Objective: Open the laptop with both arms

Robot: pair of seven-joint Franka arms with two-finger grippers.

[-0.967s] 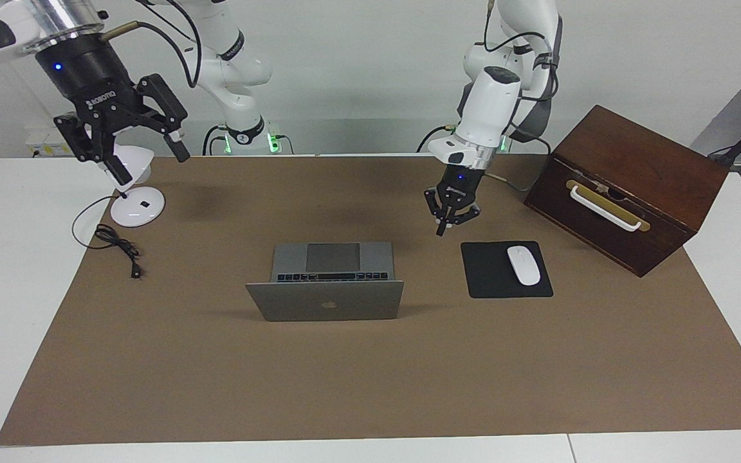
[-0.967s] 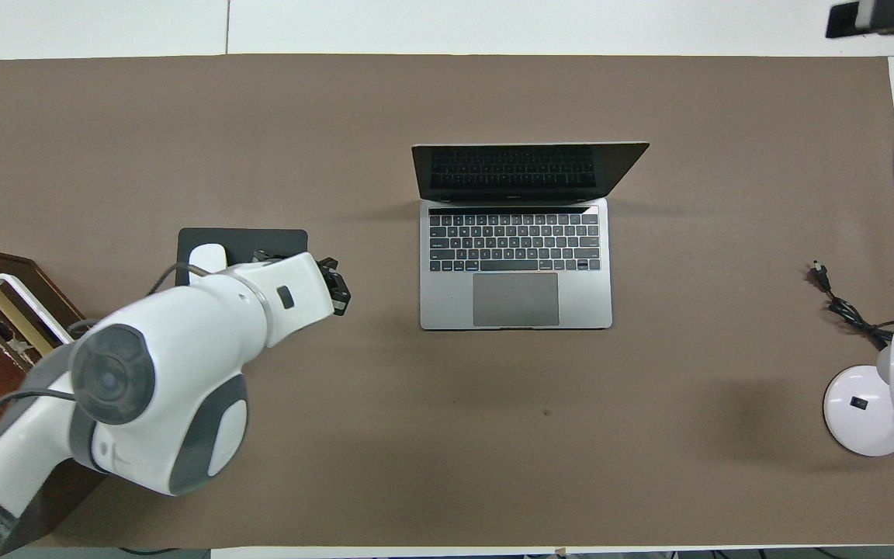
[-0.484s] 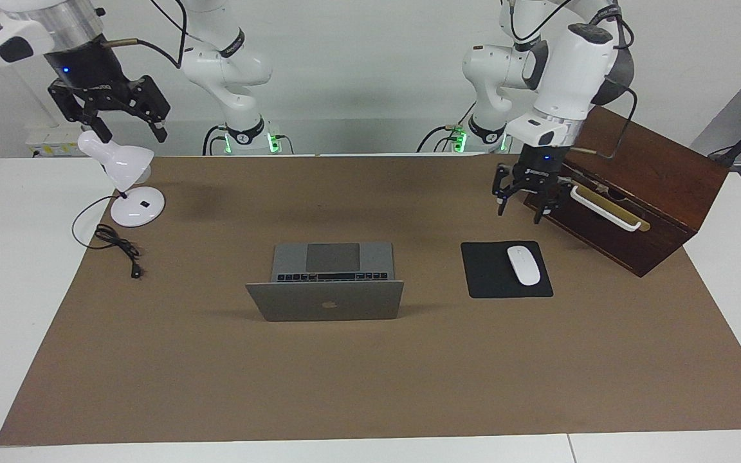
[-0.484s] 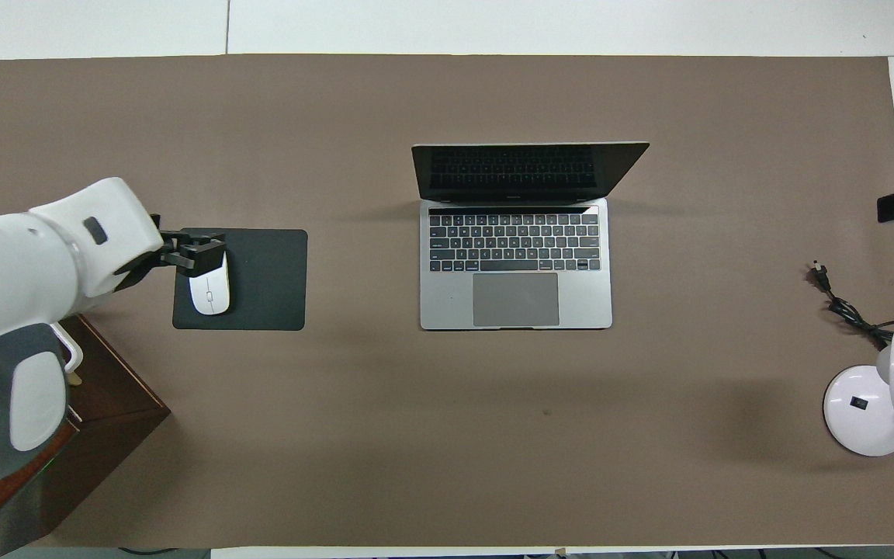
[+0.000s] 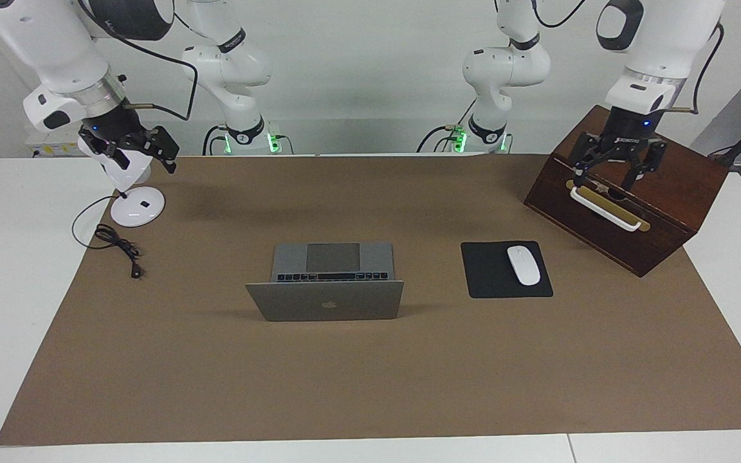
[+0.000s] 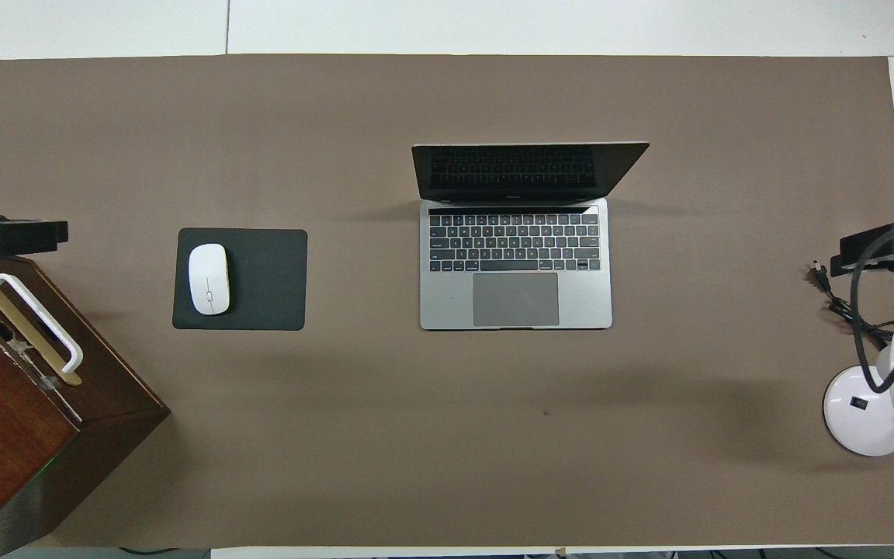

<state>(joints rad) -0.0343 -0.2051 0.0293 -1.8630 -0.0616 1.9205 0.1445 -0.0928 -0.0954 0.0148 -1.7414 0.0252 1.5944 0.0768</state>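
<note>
Both white jointed arms were seen pulled back vs. 1 s earlier. The left gripper (image 5: 616, 166), previously low over the mat beside the laptop, was now raised over the dark brown wooden box w/ white handle (image 5: 660, 168) at the left arm's end of the table; fingers spread apart, nothing gripped. The right gripper (image 5: 131, 146), earlier high over the lamp area, was now lowered in front of the lamp head at the right arm's end; fingers splayed, nothing held. Neither was in contact w/ the laptop.

The thin silver-grey laptop w/ dark apple logo on lid (image 5: 325, 301) was unmoved, mid-mat, lid already raised upright, black keys and grey trackpad exposed in the overhead view. Judged: opening done, arms retreating to the sides, task at or near its end.

Counts, largest first:
- 1 white table (image 5: 23, 270)
- 1 brown rectangular table mat (image 5: 370, 379)
- 2 arms, 2 grippers
- 1 wooden box
- 1 laptop
- 1 black rectangular mouse pad (image 5: 489, 276), toward the left arm's end from the laptop
- 1 small white desk lamp w/ round base (image 5: 137, 208), black cord and plug lying on the mat by it
- 1 white oval mouse (image 5: 523, 265), on the pad
</note>
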